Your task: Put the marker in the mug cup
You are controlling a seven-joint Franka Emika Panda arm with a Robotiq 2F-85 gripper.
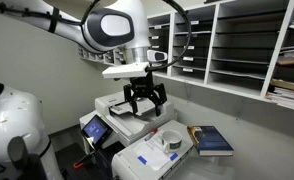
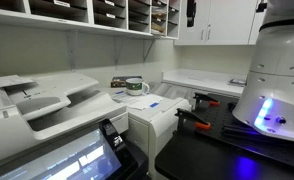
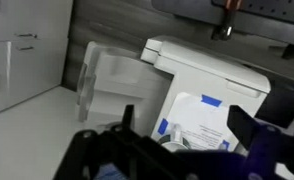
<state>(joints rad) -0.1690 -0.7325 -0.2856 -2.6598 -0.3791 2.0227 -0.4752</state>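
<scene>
Your claw [image 1: 145, 97] hangs released and empty above the printer [image 1: 122, 108], so by my reading nothing is done yet. The mug cup [image 1: 173, 143] stands at its 4 o'clock, just beside the blue book [image 1: 212, 140]. The marker lies near the mug; picking it up and dropping it in both remain.

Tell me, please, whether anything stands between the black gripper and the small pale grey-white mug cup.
Nothing visible does: only air lies between the open gripper and the mug cup sitting lower, beside the blue book.
</scene>
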